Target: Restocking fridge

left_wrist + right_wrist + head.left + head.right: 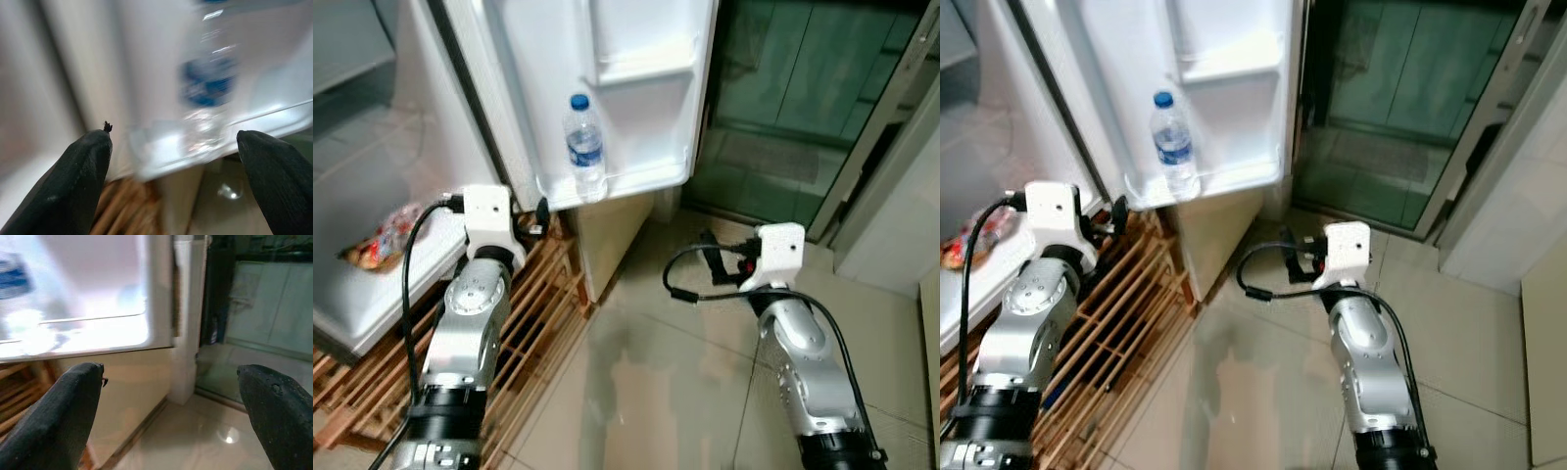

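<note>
Both silver arms are reaching forward in the left eye view; a bottle (585, 147) is standing upright in the lowest shelf of the open fridge door (636, 88), and a snack bag (384, 240) is lying inside the fridge. Left wrist: left gripper (173, 161) is gaping wide, empty, facing the blurred bottle (208, 83). Right wrist: right gripper (171, 396) is likewise spread, empty, below the door's corner.
</note>
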You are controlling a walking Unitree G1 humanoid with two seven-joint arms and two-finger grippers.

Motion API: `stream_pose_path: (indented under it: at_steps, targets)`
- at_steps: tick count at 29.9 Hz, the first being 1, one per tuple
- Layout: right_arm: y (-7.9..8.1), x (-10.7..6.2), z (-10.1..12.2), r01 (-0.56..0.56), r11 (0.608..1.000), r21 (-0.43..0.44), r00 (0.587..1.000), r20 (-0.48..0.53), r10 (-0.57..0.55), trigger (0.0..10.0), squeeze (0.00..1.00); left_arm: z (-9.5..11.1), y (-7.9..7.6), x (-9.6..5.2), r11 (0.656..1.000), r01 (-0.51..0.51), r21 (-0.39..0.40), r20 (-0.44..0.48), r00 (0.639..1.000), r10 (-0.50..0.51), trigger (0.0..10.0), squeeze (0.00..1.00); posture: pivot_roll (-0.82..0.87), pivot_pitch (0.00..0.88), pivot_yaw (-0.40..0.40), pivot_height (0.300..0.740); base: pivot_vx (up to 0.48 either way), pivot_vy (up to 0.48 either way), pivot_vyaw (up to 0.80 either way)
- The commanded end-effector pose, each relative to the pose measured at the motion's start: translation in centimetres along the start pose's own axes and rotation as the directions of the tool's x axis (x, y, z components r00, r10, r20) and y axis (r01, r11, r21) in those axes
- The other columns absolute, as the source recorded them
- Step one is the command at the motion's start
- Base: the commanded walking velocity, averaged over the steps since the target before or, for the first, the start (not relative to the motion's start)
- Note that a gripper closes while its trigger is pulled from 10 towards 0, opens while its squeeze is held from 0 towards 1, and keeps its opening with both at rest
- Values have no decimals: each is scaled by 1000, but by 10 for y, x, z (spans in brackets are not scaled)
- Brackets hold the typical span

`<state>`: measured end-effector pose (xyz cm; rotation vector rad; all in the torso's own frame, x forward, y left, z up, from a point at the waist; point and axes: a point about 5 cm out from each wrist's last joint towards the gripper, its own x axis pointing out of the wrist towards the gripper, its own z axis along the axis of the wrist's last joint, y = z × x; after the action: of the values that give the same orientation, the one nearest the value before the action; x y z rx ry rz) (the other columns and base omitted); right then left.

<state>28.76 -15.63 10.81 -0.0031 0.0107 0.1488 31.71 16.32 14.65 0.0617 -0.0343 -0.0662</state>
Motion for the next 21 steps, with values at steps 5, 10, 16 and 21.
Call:
stream_pose_path:
  at_steps: [5, 10, 16, 21]
  targets:
    - [-2, -2, -1, 0, 1000, -10, 1000, 3, 1, 10000, 59, 9, -7, -3, 998, 63, 8, 67, 996, -64, 10000, 0, -88, 0, 69, 740, 253, -370, 486]
    - [-2, -5, -6, -12, 1000, -22, 1000, -21, 12, 10000, 63, 12, -10, -6, 997, 80, 3, 100, 992, -80, 10000, 0, -90, 0, 66, 740, 0, -435, 484]
    - [-4, -16, -29, -59, 998, -29, 987, -152, 54, 10000, 24, 4, -7, -8, 998, 61, -20, 65, 996, -59, 10000, 0, -94, 0, 64, 740, 0, -134, 247]
    - [-12, -21, -36, -23, 999, -30, 982, -188, 17, 10000, 24, -2, 1, -6, 999, 22, -45, 28, 999, -20, 10000, 0, -97, 0, 61, 740, -153, -347, 0]
